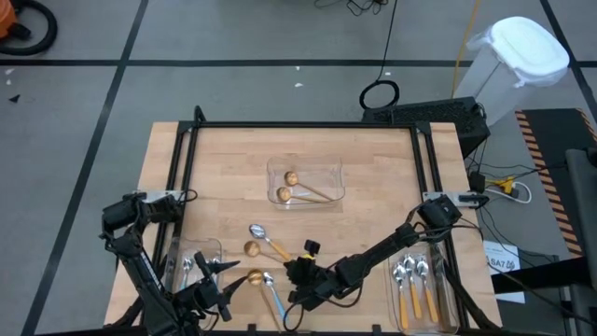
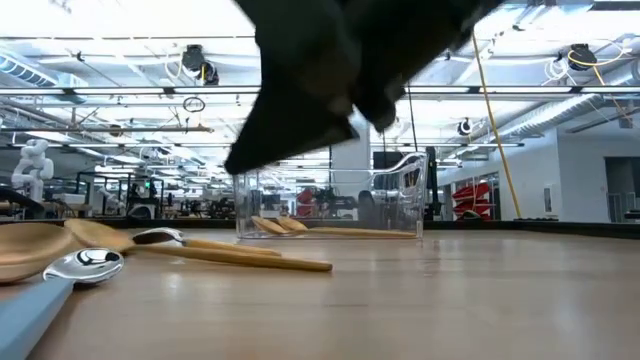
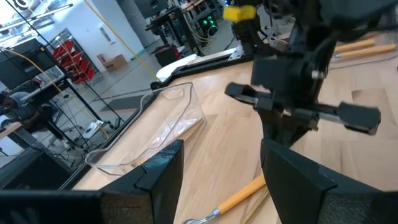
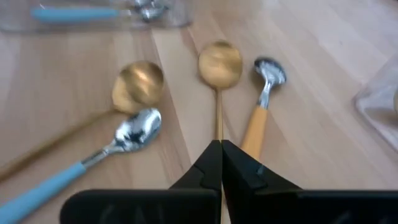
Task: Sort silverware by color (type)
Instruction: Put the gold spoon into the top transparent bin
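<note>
- The right gripper is down at the front middle of the table, over the loose cluster of spoons; its two fingers are pressed together on nothing, above the thin handle of a gold spoon.
- That spoon's long axis runs straight out from the fingertips: the bowl lies ahead of them, the handle comes back beneath the fingers. I judge the fingertips to be over the handle, a short way behind the bowl.
- Just beside it, on one side, lies an orange-handled spoon, roughly parallel and close enough to be nudged. On the other side a blue-handled spoon and a second gold spoon lie slanted, their bowls nearly touching.
- The gold spoons' tray sits mid-table, beyond the gripper, with two gold spoons already in it. The lift would then carry the spoon away from the robot.
- The left gripper hovers at the front left by the tray for blue spoons, fingers spread and holding nothing. It is well placed for the blue-handled spoon, but the right arm is the one already above the gold one.
- The tray on the right holds orange-handled spoons.
</note>
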You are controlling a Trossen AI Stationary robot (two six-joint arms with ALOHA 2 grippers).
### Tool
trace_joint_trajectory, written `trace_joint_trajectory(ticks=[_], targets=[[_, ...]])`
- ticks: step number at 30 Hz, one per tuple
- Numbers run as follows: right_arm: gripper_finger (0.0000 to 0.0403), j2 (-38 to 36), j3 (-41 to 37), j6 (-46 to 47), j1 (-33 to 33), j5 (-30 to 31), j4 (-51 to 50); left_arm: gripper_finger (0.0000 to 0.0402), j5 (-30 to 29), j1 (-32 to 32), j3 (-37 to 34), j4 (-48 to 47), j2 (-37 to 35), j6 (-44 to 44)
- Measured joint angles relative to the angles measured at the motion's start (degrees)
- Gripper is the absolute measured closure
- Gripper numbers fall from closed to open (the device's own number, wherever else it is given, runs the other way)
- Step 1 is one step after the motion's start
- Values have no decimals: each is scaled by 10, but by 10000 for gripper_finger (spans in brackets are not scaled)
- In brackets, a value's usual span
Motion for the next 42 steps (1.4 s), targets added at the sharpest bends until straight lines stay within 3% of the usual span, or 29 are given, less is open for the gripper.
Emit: trace_joint_trajectory(ticks=[5,9,20,30,42], targets=[[401,-8,1,-17,-4,-7,21,190,0,1,0,0,0,0],[399,-4,1,-25,-31,-63,81,190,1,11,0,0,0,0],[345,9,1,-79,-89,-162,100,190,26,26,0,6,0,0],[301,53,1,-162,-90,-167,140,190,28,25,0,5,0,5],[282,85,2,-154,-101,-167,165,190,29,26,0,5,0,8]])
